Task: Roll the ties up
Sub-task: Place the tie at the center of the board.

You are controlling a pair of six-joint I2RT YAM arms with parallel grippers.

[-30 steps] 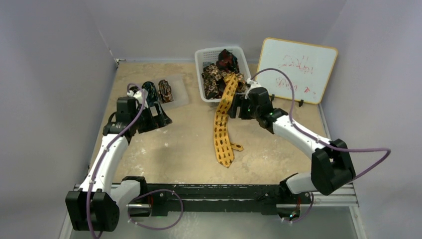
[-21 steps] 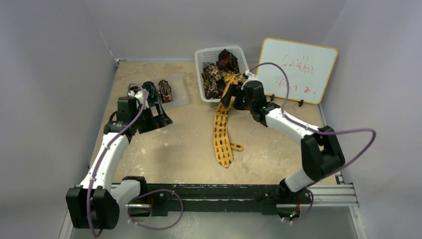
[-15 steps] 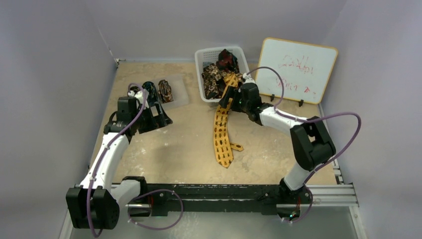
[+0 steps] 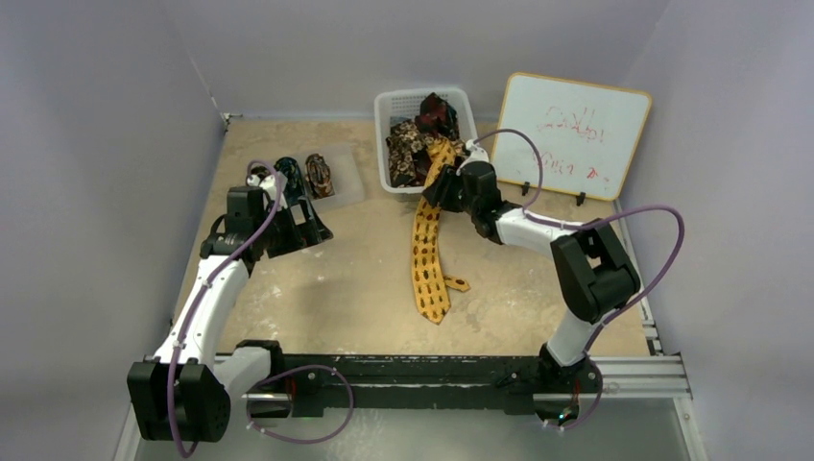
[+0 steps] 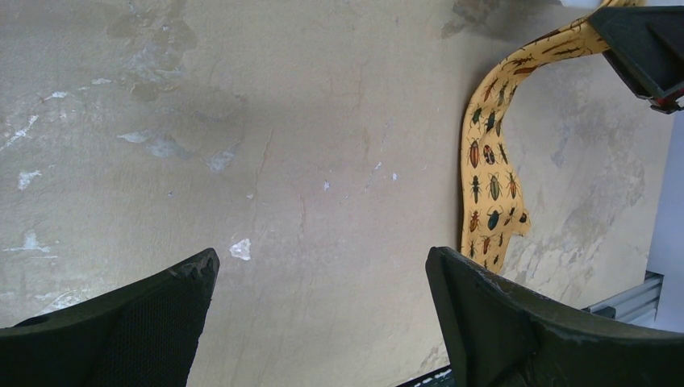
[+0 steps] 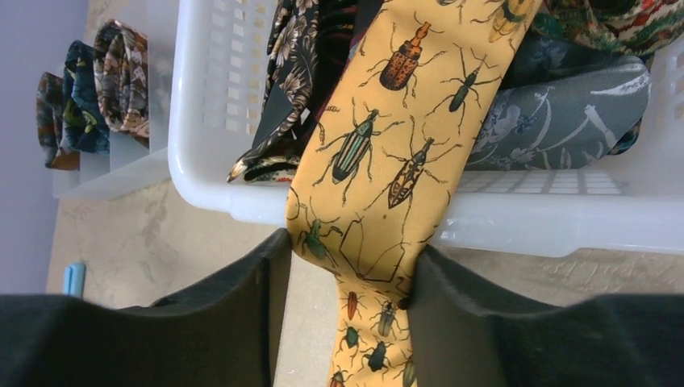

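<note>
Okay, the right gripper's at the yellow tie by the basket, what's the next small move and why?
Probably pull the right gripper back toward the arm bases, I'd judge. Its jaws pinch the yellow tie just outside the white basket, and the tie's far end lies draped over the rim, inside the basket, so it can't be rolled yet.

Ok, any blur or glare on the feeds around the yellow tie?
Right wrist: tie sharp, beetle print crisp; right fingers dark, slightly soft. Left wrist: table evenly lit, left fingers soft in the foreground. Top: soft even light, no glare, tie small but clear.
</note>
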